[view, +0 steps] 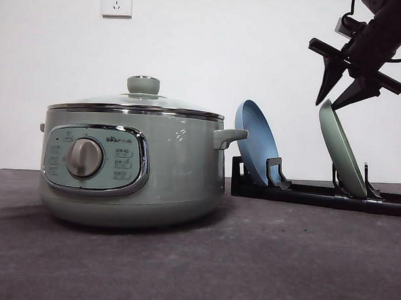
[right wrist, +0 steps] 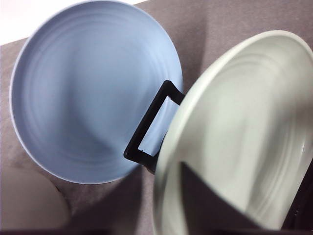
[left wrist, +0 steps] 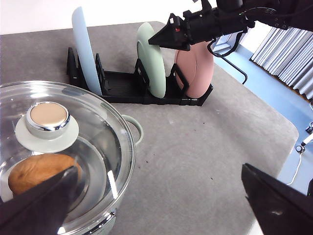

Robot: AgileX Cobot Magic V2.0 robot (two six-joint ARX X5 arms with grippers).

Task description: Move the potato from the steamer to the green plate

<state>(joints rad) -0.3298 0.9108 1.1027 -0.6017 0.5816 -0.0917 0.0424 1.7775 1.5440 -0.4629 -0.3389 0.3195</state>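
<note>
The steamer (view: 131, 164) is sitting lidded on the surface (view: 197, 255), the potato (left wrist: 41, 172) lying inside it. In the rack beside the steamer, the green plate (view: 342, 148) is standing, the right tool (view: 342, 90) hovering spread over its rim. Everything is remaining.

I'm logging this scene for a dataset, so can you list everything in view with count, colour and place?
steamer: one, pale sage green, on the table to the robot's left
glass lid: one, clear with a green knob, closed on the steamer
potato: one, orange-brown, inside the steamer under the lid
plate rack: one, black, on the table right of the steamer
blue plate: one, standing in the rack, nearest the steamer
green plate: one, pale mint, standing in the rack's middle slot
pink plate: one, standing at the rack's far end
wall socket: one, white, on the wall
table: one, dark grey
right claw: open, just above the green plate's rim
left claw: open, above the steamer
</note>
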